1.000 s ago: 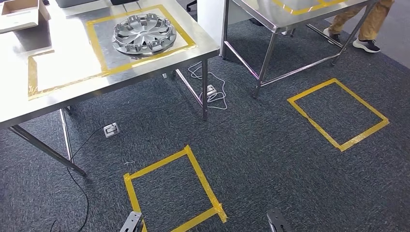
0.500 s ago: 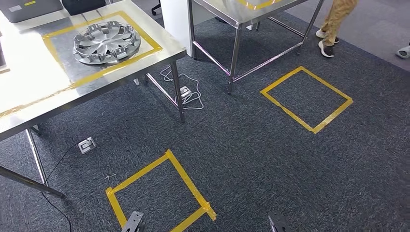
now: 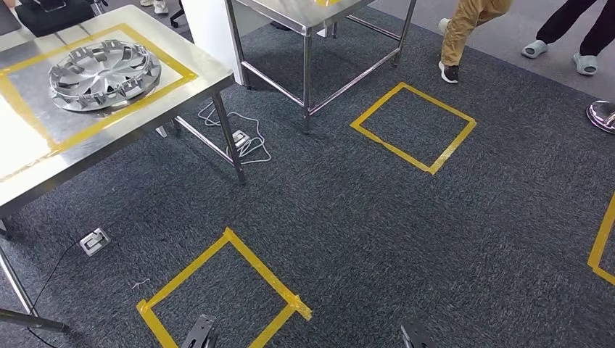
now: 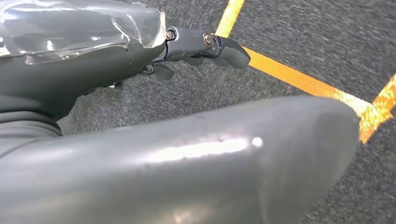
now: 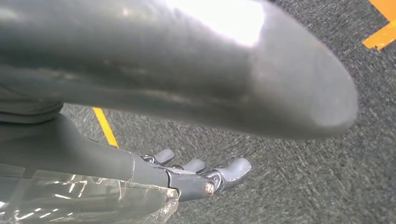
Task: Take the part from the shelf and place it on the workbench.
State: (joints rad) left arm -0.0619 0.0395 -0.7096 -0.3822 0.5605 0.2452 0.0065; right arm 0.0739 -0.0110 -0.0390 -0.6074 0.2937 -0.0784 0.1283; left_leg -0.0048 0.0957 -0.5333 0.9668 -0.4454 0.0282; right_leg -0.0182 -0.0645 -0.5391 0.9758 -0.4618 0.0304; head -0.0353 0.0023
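- L hand [image 4: 140, 51] and R hand [image 5: 154, 172] hang over dark carpet [image 3: 377, 217], fingers slightly apart, holding nothing.
- Yellow tape square [image 3: 226, 235] on floor just ahead.
- Silver wheel cover [image 3: 104, 73] lies flat inside taped frame on steel table [image 3: 196, 83], far left.
- 2nd table [image 3: 290, 14] beyond; people's legs [image 3: 464, 29] far right.

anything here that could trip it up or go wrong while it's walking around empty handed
Possible risks:
1. A white cable and a floor socket box lie on the carpet by the steel table; a foot could snag them.
2. People's feet stand near the far taped square, so a path that way risks contact.
3. The wheel cover sits near the table's corner; a bump against the leg could shift it.
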